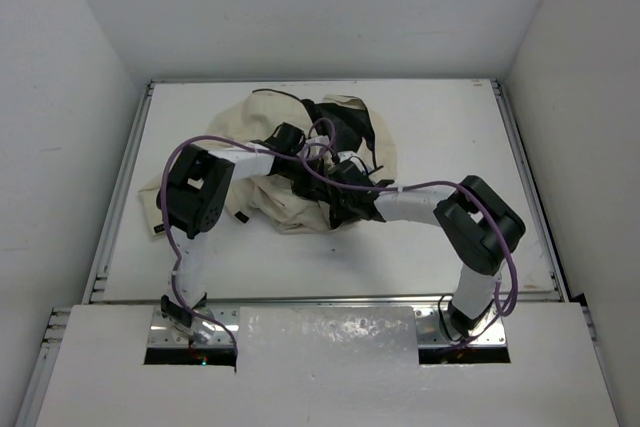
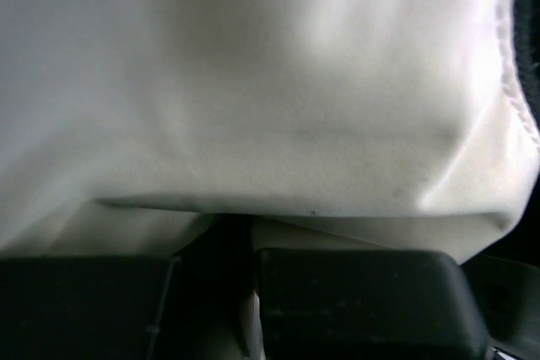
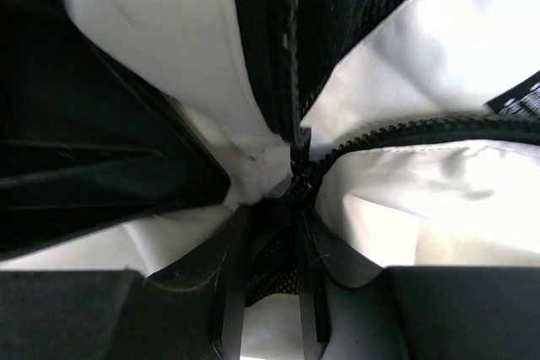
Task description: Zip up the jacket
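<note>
Softly crumpled cream jacket (image 1: 285, 209) — its smooth fold pinched in left hand (image 2: 218, 263), toothed black zipper (image 3: 422, 131) clamped in right hand (image 3: 270, 233).

The top camera looks down from high behind the near edge onto the whole table (image 1: 420, 117). Each wrist camera faces forward, very close to the jacket (image 1: 290, 209). This jacket is shared by all three views.

The jacket (image 1: 290, 209) is showing plain cream-beige fabric, a black mesh lining (image 1: 345, 127), black zipper teeth (image 3: 422, 131) and a small black label (image 3: 516, 100) printed in white, while the desk (image 1: 440, 117) is appearing flat white, the arms (image 1: 410, 205) are showing black and white sections, and their cables (image 1: 210, 139) are running purple.
</note>
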You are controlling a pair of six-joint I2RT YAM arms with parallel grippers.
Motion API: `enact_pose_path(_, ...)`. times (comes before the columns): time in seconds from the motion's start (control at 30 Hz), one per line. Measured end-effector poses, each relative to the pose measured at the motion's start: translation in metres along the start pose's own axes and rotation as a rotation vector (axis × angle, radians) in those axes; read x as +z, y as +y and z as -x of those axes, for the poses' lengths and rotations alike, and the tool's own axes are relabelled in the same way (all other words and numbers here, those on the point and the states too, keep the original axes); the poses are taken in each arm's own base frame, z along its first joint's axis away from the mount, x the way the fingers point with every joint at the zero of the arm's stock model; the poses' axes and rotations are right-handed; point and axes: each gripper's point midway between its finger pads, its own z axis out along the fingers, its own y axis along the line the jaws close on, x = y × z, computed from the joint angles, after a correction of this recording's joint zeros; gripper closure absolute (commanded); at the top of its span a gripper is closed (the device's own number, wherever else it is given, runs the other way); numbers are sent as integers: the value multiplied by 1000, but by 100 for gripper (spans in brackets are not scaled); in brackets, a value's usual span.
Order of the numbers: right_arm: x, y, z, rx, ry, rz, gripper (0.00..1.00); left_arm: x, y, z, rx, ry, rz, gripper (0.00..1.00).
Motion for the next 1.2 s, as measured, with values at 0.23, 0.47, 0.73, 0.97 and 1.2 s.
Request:
enact_pose_path(0.23, -2, -5, -12, -51, 39, -43, 72, 0, 0, 0, -6, 0, -1, 100)
enact_pose_path(0.47, -3, -6, -15, -100, 59, -90, 100, 0, 0, 0, -12, 0, 0, 100)
enact_pose_path(0.73, -18, 2, -4, -161, 120, -72, 100, -1, 5, -1, 11, 12, 21, 100)
enact_pose_path(0.97, -25, 9, 16, -104, 175, 51, 100, -2, 8, 1, 96, 19, 35, 100)
enact_pose_path(1.2, -27, 3, 36, -41, 214, 122, 92, -2, 8, 1, 195, 33, 48, 100)
